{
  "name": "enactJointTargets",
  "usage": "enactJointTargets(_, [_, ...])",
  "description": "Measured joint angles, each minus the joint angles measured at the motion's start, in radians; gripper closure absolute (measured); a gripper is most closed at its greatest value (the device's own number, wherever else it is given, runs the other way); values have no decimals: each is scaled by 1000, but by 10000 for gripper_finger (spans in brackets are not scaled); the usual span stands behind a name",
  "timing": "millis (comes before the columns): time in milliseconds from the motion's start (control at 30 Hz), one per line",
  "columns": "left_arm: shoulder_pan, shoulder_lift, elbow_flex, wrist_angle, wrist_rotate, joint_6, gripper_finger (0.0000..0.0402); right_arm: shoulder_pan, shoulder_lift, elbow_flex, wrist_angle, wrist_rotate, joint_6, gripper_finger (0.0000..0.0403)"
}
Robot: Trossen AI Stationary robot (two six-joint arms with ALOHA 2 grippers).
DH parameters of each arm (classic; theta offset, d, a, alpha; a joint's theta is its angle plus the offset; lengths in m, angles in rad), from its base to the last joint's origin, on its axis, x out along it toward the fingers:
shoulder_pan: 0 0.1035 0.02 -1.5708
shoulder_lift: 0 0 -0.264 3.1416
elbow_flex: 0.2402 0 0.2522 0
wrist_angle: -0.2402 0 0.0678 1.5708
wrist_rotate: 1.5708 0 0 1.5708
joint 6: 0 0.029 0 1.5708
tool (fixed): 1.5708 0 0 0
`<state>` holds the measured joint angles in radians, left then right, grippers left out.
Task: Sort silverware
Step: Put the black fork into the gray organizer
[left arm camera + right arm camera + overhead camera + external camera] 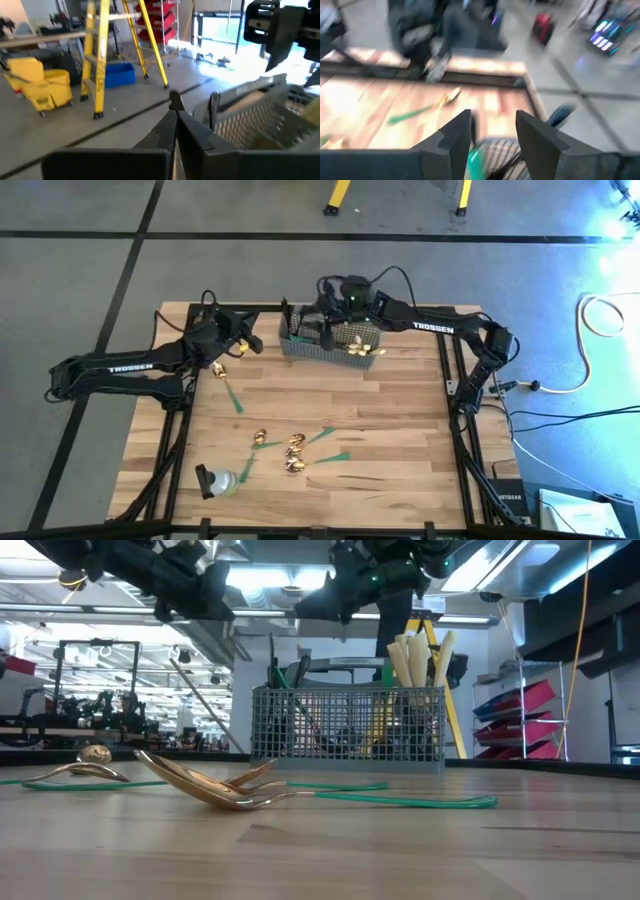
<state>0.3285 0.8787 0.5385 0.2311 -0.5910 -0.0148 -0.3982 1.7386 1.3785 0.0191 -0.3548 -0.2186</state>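
— At the far edge of the desk (400, 410), what is the right arm doing?

— Its right gripper (492, 132) hangs just above the grey mesh basket (330, 350), fingers parted with nothing between them. The basket stands at the far middle of the desk, and cream knife handles (415, 660) stick up out of it on the right side. Some dark pieces stand in its left part, though I can't tell what they are.

— And the left arm?

— The left gripper (176, 117) is up off the desk, just left of the basket, and its fingers are pressed together. Whether anything thin sits between them I cannot make out. A gold spoon (220, 370) lies on the wood right under that arm, at the far end of its green handle.

— Where is the rest of the silverware?

— Still loose on the desk. A small cluster of gold spoons (294, 452) lies near the middle, toward the near edge, with green handles. One more gold spoon (260, 439) lies a little to their left. At the near left there is a dark and pale object (215, 480) I can't identify.
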Motion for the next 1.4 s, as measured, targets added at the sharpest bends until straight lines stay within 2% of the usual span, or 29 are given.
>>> enactJointTargets(67, [-12,-20,-8,-27,24,-28,402,30,3,0,-58,49,-2,265])
enactJointTargets(167, [-37,-37,-29,-36,42,-53,402,86,24,-1,-90,209,-6,265])
enactJointTargets(300, [-70,-39,-52,-49,41,-62,402,137,64,-2,-19,271,1,265])
enactJointTargets(433, [-81,-39,-72,-45,38,-77,402,154,102,-2,64,392,23,265])
enactJointTargets(700, [-81,-39,-105,-34,22,-87,402,159,163,-2,111,415,114,265])
enactJointTargets(1067, [-79,-39,-106,-32,7,-90,402,158,172,-1,202,475,155,269])
enactJointTargets(1200, [-77,-39,-106,-34,-80,-83,402,156,196,-1,212,476,173,289])
enactJointTargets(1400, [-54,-38,-106,-50,-69,-79,402,156,213,4,227,476,186,354])
